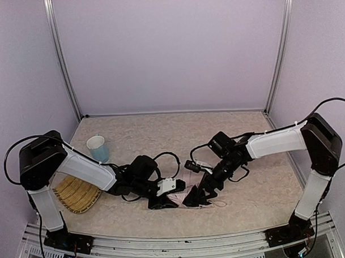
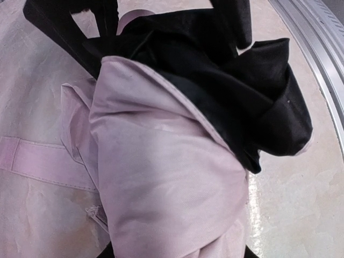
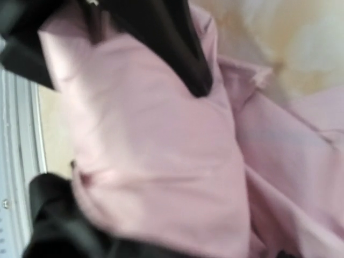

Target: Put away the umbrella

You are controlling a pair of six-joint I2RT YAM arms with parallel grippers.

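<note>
Top external: the umbrella (image 1: 183,195) lay collapsed, a crumpled pink-and-black bundle on the tabletop (image 1: 161,129), near the front edge, about centre. Both arms were down on it, left fingers (image 1: 161,203) at its left end, right fingers (image 1: 197,196) at its right end. Well apart at far left sat a blue cup (image 1: 98,148) and a woven basket (image 1: 75,194).

Right wrist: pink fabric was bunched between the two dark fingers, one above and one below, but they were wide open, not clamped on the canopy. Left wrist: fabric filled the view, pink outside and black underside spilling out. Couldn't tell whether the left fingers were spread or pinching.

Handling, my guess: light, soft, floppy cloth, shiny so probably slippery, over thin ribs that could bend. A fold alone would likely slide out. Better to take a thick bunch, or the shaft or handle, though neither showed.

Long axis ran roughly left to right between the two sets of fingers. A thin pale loop trailed at the right near end, maybe the wrist strap, so the handle possibly pointed right. Not sure.
</note>
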